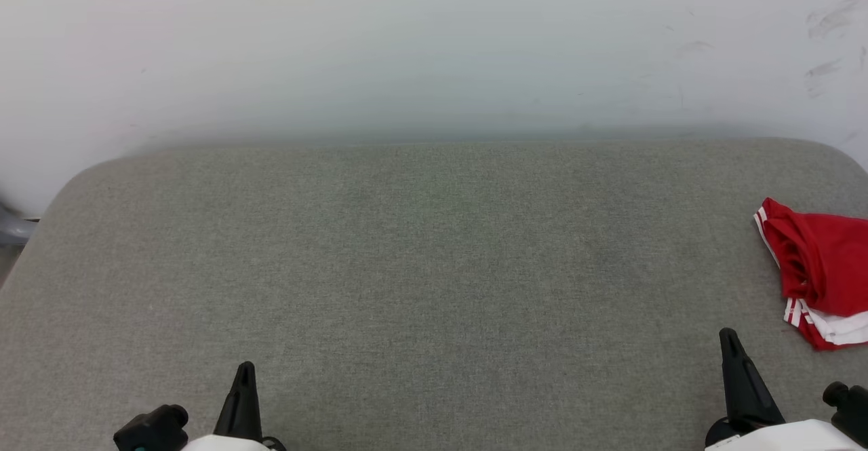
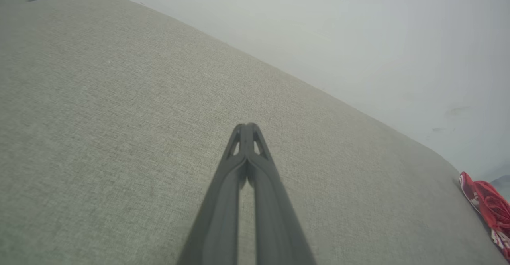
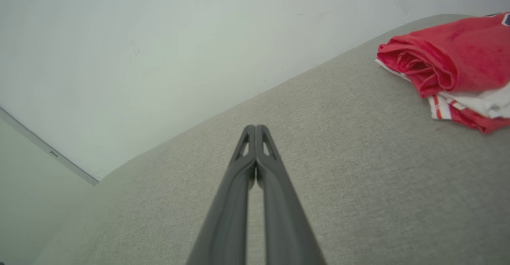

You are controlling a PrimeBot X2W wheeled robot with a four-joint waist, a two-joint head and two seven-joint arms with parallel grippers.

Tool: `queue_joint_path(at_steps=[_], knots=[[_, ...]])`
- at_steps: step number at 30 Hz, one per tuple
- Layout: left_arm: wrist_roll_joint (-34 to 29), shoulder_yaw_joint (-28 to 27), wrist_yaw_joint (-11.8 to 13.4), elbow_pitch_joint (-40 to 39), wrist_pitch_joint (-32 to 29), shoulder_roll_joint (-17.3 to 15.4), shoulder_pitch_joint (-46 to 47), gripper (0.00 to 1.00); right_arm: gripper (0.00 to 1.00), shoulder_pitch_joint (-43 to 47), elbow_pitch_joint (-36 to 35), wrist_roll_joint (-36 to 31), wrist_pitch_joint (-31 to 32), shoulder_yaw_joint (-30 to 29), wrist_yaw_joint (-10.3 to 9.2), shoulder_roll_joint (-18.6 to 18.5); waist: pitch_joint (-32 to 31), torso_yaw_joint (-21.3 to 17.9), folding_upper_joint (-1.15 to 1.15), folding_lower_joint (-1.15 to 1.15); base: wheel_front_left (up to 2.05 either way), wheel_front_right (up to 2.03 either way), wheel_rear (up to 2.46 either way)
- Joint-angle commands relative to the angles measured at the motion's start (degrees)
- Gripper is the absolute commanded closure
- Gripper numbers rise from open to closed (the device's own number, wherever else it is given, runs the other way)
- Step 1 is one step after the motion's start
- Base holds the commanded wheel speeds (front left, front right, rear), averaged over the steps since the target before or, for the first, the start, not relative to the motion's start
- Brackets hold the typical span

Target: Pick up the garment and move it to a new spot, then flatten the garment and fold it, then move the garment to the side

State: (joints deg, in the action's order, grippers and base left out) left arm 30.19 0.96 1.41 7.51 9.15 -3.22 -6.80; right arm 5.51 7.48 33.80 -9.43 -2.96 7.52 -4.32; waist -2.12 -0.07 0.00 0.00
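Nearest, the left gripper (image 1: 244,373) hangs low over the near-left of the grey cushion (image 1: 434,247), its two fingers pressed together on nothing; the right gripper (image 1: 731,339) sits near the right, likewise pinched together and empty, tips pointing away from the robot; neither touches cloth. Just beyond it and to its right lies the garment (image 1: 824,261), folded in a compact bundle at the cushion's right side and running out of the head view there; the red body is rolled over on top, with white sleeve and striped trim showing at the near side. It looks light, limp and not slippery; it will likely sag and trail from a single pinch, and a hold on one layer may drag the rest unevenly; nothing in it seems fragile. The best hold is probably the rolled red fold on its left, which stands proud of the cushion, or the near striped seam; the fingers must spread first. The bundle lies close to the right rim, so an outward tug could slide it off; better to pull inward. The middle and left of the cushion lie bare, with room to spread and fold. Farthest, the rounded back edge meets a pale wall (image 1: 434,44); raised arms should keep short of it.
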Motion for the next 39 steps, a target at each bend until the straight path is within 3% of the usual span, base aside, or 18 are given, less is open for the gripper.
queue_joint_path(at_steps=[1,39], knots=[[1.68,-0.46,-0.49,-0.56,-0.38,-0.22,1.56,1.0,1.0,-1.66,-0.5,1.69,0.36,-0.16,-0.01,-0.08,0.02,0.0,0.0,0.0,0.0,0.0,0.0],[31.35,-3.72,-4.66,2.84,-7.67,-0.15,7.38,1.0,1.0,-6.78,2.83,29.85,7.57,-1.33,-0.02,0.32,0.87,0.03,0.0,0.0,0.0,0.0,0.0]])
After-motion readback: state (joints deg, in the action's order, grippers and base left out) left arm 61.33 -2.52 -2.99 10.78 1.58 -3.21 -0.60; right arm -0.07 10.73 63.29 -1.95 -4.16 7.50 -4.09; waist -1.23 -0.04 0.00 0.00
